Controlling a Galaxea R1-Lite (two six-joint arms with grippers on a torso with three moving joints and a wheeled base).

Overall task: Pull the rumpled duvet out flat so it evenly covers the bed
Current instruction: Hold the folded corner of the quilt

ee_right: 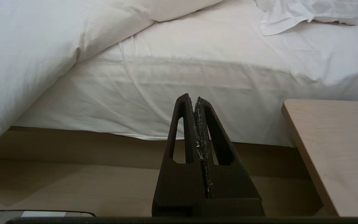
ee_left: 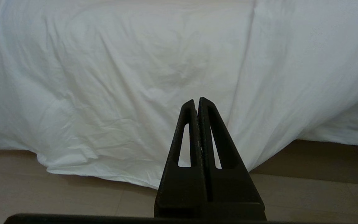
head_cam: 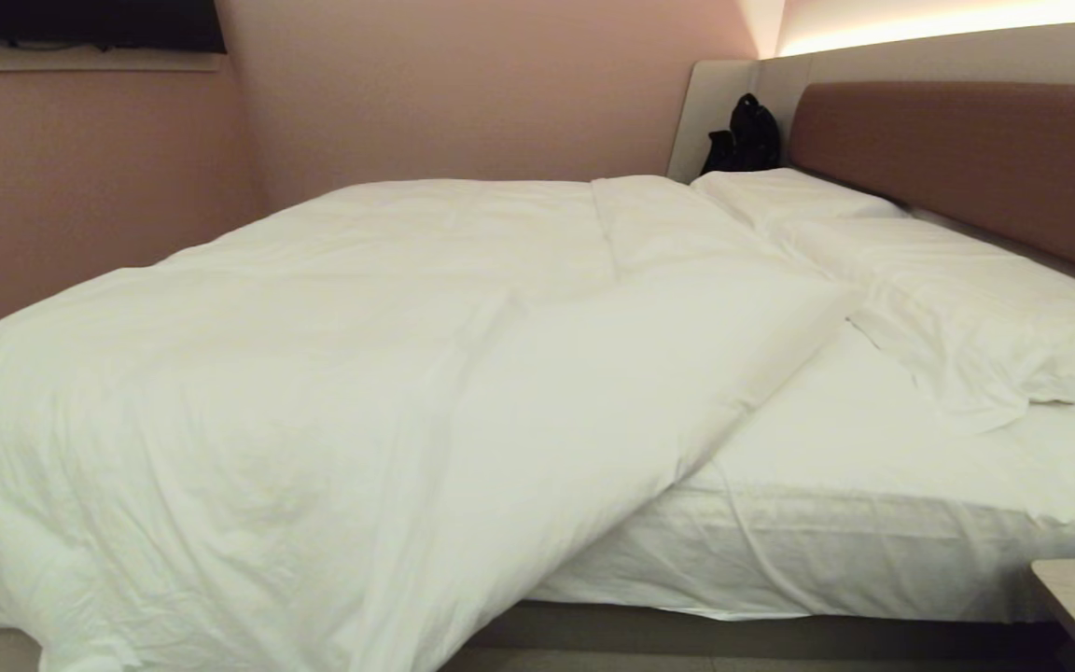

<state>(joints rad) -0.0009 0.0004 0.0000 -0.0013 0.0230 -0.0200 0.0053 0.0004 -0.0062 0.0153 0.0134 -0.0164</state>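
White puffy duvet [head_cam: 332, 373], rumpled, askew across the bed [head_cam: 873, 485].

Head camera looks across the bed [head_cam: 873, 485] from its side; both low wrist cameras face that side, sharing the overhanging duvet [head_cam: 314, 392].

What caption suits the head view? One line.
Rumpled duvet bunched toward the foot of the bed, sheet bare beside two pillows.

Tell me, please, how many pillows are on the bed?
2. One pillow lies at the far end of the headboard, beside a black bag. The other pillow lies nearer, partly out of frame. The duvet could hide more.
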